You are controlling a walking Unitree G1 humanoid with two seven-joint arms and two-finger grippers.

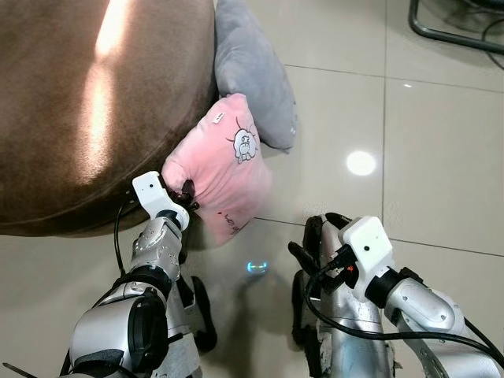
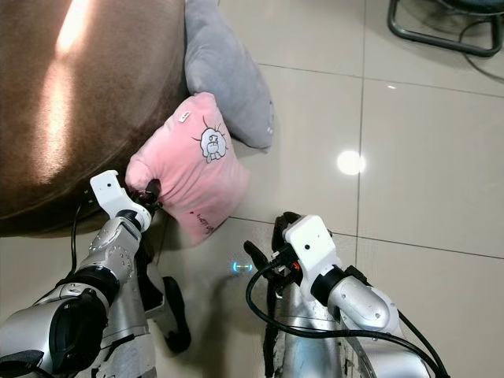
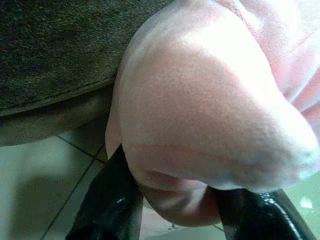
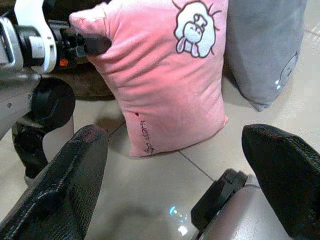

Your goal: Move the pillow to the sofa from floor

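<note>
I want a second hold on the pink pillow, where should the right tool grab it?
Take the pink pillow by its free lower corner near the floor, coming from the robot's right: it stands upright, and the left tool already pinches the upper corner by the sofa.

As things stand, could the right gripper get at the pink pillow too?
Probably yes: the right gripper is open and faces the pink pillow across bare floor tile, while the left gripper pinches its corner.
</note>
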